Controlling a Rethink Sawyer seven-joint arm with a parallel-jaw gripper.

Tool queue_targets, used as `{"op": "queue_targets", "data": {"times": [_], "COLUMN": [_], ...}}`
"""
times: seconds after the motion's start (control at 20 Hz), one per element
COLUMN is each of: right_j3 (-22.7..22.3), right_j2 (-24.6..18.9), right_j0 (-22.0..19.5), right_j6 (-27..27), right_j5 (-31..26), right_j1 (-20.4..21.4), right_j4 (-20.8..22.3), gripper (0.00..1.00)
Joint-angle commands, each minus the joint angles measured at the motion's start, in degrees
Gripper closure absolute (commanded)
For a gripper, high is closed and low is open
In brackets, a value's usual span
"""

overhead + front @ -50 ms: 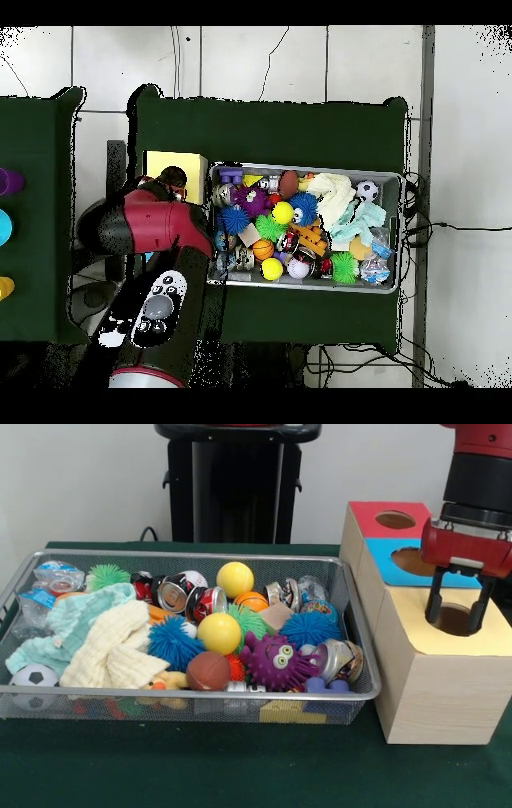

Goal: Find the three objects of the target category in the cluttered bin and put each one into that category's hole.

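Note:
My gripper hangs open just above the round hole in the yellow top of the wooden box, with nothing between its fingers. The box also has a red section with a hole and a blue section with a hole. The wire mesh bin to the left holds two yellow balls, crushed cans, blue spiky balls, a purple monster toy and cloths. In the overhead view the red arm covers most of the box beside the bin.
A soccer ball, a brown ball, an orange ball, a green spiky ball and crumpled plastic bottles also fill the bin. Green cloth covers the table.

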State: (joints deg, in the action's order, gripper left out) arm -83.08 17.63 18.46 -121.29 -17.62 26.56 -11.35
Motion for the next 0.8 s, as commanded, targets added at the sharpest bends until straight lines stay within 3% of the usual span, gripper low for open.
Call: {"op": "queue_targets", "data": {"times": [0.05, 0.4, 0.75, 0.8], "right_j3": [-5.1, -6.7, -6.7, -6.7], "right_j2": [-6.4, -8.3, -9.3, -9.2], "right_j0": [-2.3, -5.3, -7.0, -7.0], "right_j6": [-1.5, 0.2, 0.9, 0.7], "right_j5": [-11.4, -11.9, -10.1, -8.9], "right_j1": [6.0, 7.9, 7.0, 7.0], "right_j4": [1.3, 2.0, 3.8, 4.3], "gripper": [0.00, 0.00, 0.00, 1.00]}}
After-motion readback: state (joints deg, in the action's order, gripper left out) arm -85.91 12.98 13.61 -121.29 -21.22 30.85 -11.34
